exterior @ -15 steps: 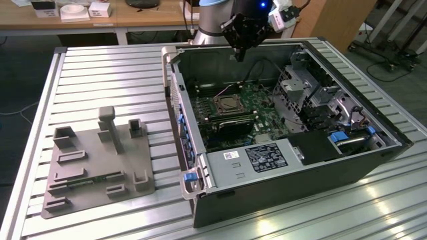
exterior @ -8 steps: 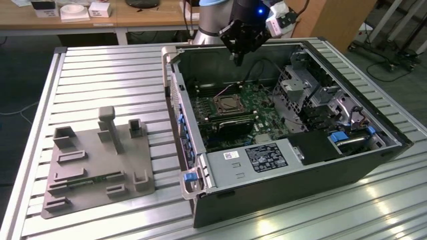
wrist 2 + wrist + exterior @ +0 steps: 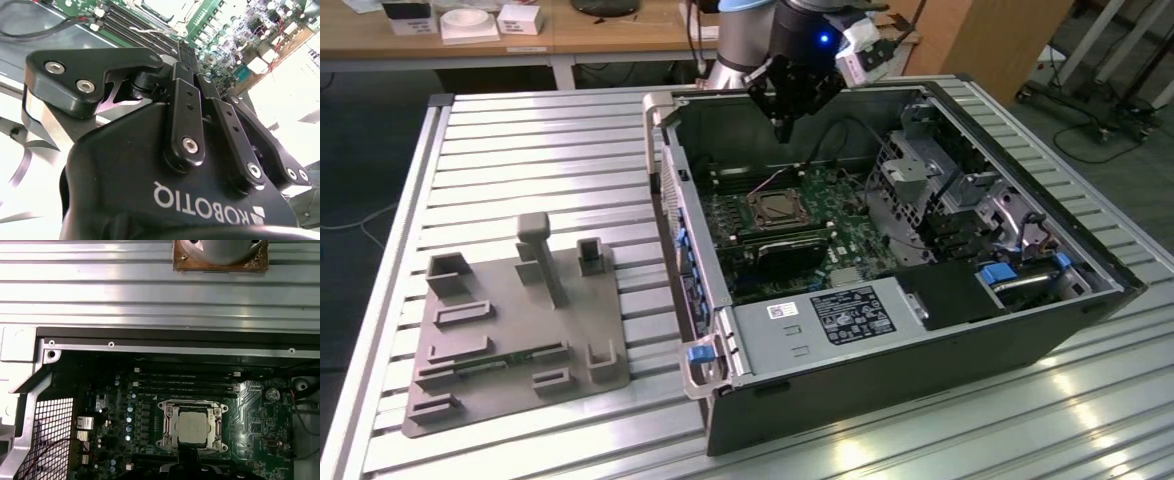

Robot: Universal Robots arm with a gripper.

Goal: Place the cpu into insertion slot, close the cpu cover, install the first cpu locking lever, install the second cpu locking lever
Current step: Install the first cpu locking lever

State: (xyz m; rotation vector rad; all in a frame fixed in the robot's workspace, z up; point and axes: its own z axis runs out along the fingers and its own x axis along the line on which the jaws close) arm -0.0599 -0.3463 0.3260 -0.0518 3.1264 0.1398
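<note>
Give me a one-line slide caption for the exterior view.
Robot arm's gripper hangs above the cpu in its socket, inside an open computer case on a slatted metal table.

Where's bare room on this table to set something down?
Bare slats of the aluminium table beyond the grey moulded fixture plate, and the strip before the open black computer case. Crowded: inside the case, around the silver-tan square cpu.

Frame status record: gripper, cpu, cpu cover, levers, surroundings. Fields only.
gripper: shut, holding nothing, raised above the open computer case, clear of the socket
cpu: seated in the socket
cpu cover: lying flat, framing the cpu
locking levers: cannot tell
fixture tray: on the table, at the exterior view's left of the case
</note>
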